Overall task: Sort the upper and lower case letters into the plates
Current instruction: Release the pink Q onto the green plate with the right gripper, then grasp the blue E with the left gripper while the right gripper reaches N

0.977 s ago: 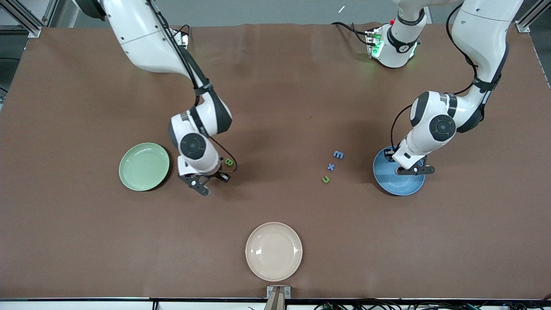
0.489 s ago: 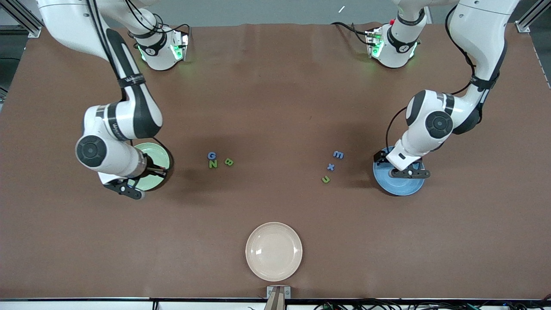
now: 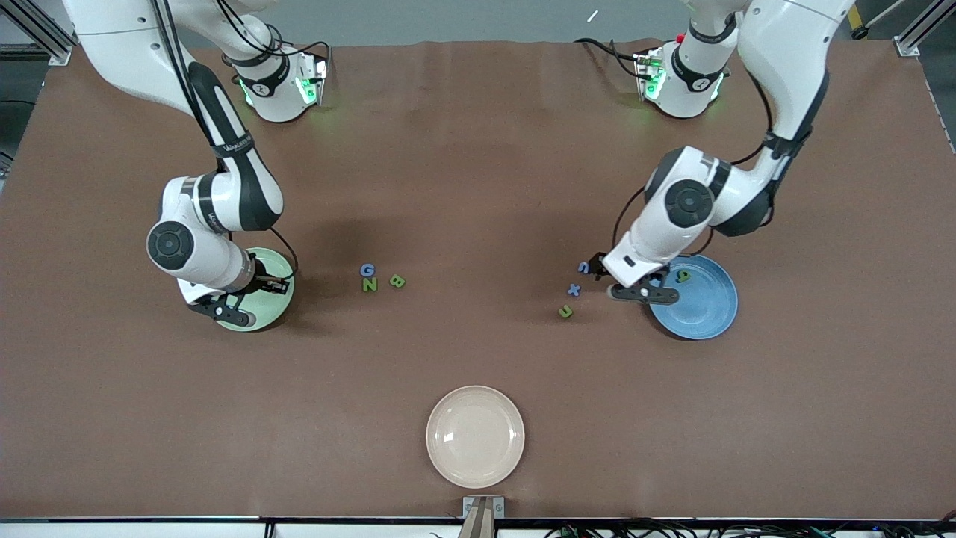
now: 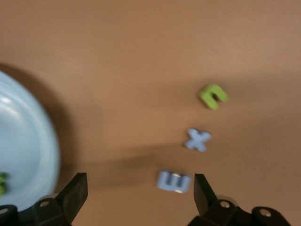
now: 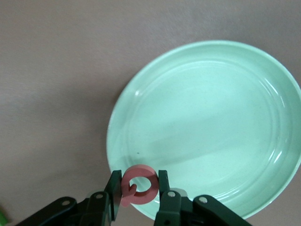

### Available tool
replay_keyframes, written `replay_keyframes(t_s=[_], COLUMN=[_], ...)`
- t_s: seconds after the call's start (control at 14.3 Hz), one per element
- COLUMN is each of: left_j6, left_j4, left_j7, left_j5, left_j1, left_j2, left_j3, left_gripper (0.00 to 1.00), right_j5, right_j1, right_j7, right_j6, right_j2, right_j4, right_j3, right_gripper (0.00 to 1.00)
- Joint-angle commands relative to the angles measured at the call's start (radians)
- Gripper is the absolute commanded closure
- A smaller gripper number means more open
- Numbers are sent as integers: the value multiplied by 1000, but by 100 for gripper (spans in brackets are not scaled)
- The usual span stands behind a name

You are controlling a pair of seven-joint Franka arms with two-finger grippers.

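Your right gripper (image 5: pixel 136 190) is pinching a red letter (image 5: pixel 138 185) over the mint plate (image 5: pixel 211 117), at its 7 o'clock rim, so just drop it. Your left gripper (image 4: pixel 141 195) hangs spread above the blue letter (image 4: pixel 173 181), beside the blue plate (image 3: pixel 706 302); lower and pinch next.

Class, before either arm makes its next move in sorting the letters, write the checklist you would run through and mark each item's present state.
1. Right gripper shut on the red letter: ok.
2. Red letter over the mint green plate: ok, at its rim.
3. Left gripper jaws open: ok.
4. Blue letter lies between the left jaws: ok.
5. Blue plate holds a green letter: ok.
6. Red letter's case: cannot tell.
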Motion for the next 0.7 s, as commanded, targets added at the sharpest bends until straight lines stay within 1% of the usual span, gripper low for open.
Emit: replay_keyframes(t_s=[0.0, 0.07, 0.28, 0.35, 0.49, 0.63], left_j6=[16, 17, 37, 45, 53, 53], left_j4=[23, 20, 19, 19, 17, 19], left_j7=[-12, -9, -7, -10, -12, -12], left_j5=[19, 19, 101, 111, 111, 111], left_j1=[-39, -47, -49, -50, -61, -63], left_j2=[57, 70, 117, 127, 139, 143], left_j3=[3, 3, 2, 2, 2, 2], left_gripper=[1, 1, 1, 1, 7, 15], right_j5=[-1, -2, -1, 1, 4, 4], right_j1=[-36, -40, -57, -57, -54, -50], right_j7=[-12, -12, -12, -12, -11, -11], right_j6=[17, 17, 28, 30, 40, 46], right_j2=[-24, -21, 4, 10, 29, 42], right_j4=[-28, -28, -28, -28, -28, -30], right_j3=[19, 19, 19, 19, 20, 20], right_gripper=[99, 99, 99, 98, 98, 96])
